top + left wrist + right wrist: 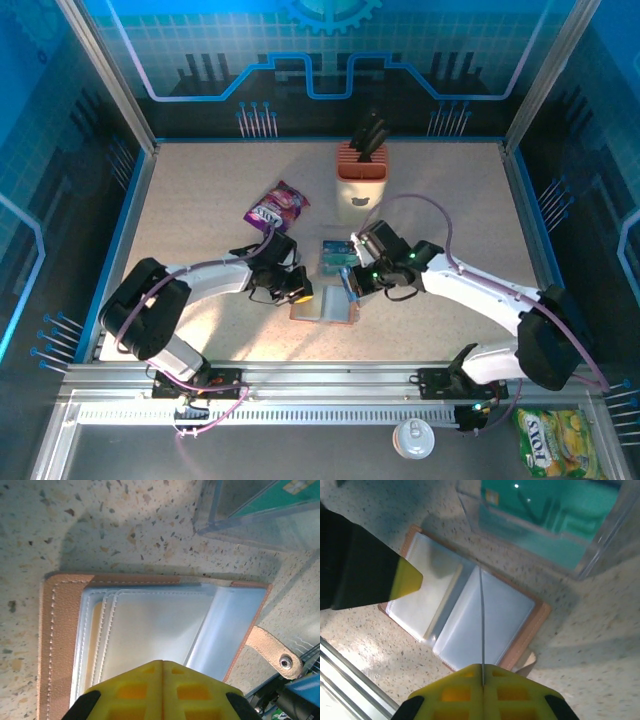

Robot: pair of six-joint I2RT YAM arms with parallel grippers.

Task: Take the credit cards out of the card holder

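Note:
The card holder (322, 308) lies open on the table, brown rim around pale grey-blue pockets (150, 625) (470, 615). My left gripper (299, 292) (162, 661) is shut, its yellow tips resting on the holder's left half. My right gripper (350, 283) (483, 666) is shut on a thin credit card (482, 620), seen edge-on above the holder's right half. More teal credit cards (335, 257) (545, 520) lie just beyond the holder, in a clear plastic box (250, 515). The left gripper's finger (405, 577) shows at the upper left of the right wrist view.
A cream-and-orange knife block (360, 180) stands behind the cards. A purple snack packet (278, 207) lies at the back left. The holder's snap strap (272, 650) sticks out to its right. A can (413, 437) and a yellow-green packet (555, 440) sit beyond the near rail.

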